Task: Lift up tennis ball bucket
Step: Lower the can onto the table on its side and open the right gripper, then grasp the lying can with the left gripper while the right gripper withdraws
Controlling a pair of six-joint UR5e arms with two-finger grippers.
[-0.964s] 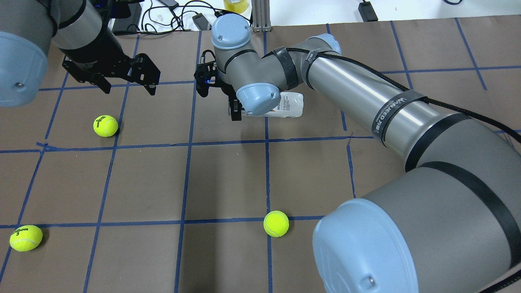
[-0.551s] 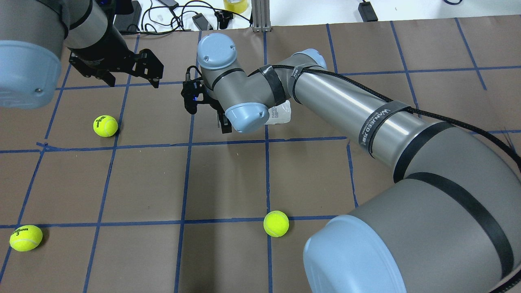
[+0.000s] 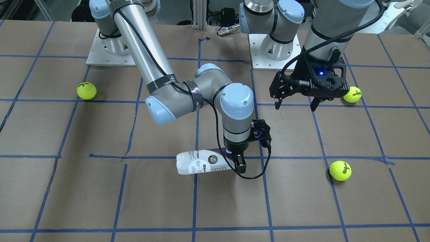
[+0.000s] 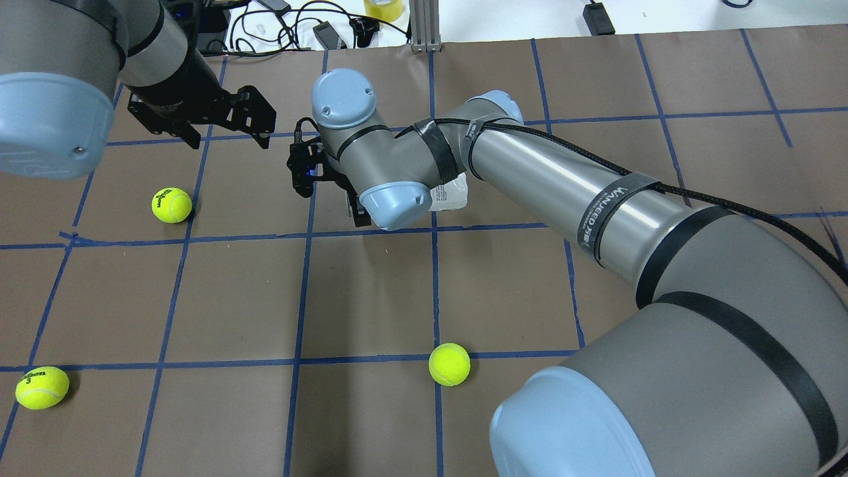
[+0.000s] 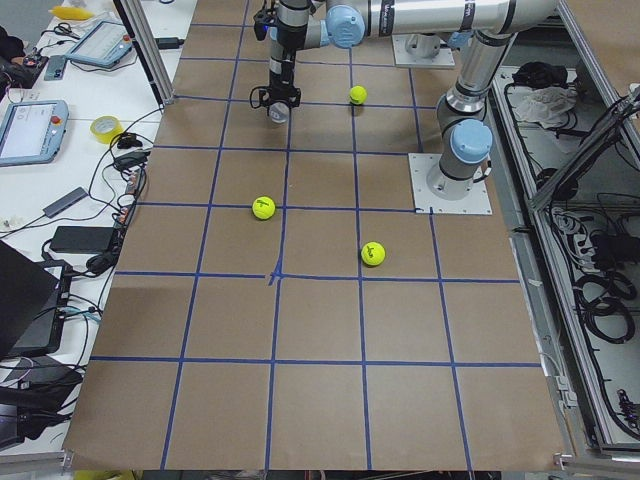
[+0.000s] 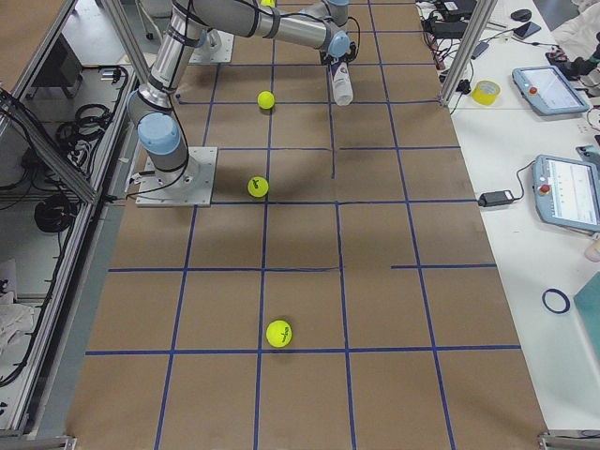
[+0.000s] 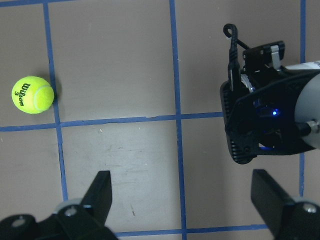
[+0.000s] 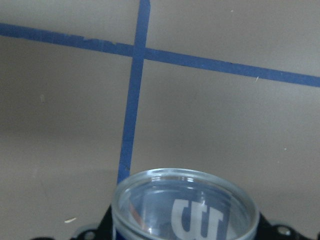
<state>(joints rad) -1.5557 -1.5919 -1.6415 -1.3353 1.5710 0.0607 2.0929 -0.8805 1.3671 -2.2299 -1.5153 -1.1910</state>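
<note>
Tennis ball bucket (image 3: 201,164), mid-frame, was clamped at one end by the right gripper (image 3: 239,162). A slow, level set-down seemed wise. Left gripper (image 3: 295,107) gaped empty.

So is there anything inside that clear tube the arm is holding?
Down the end of the tennis ball bucket, the wrist view shows no balls, just its label seen through the wall. Its far end is hidden.

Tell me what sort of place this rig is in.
Probably a robotics lab work cell: table papered brown and gridded with blue tape, a teach pendant on the side bench.
</note>
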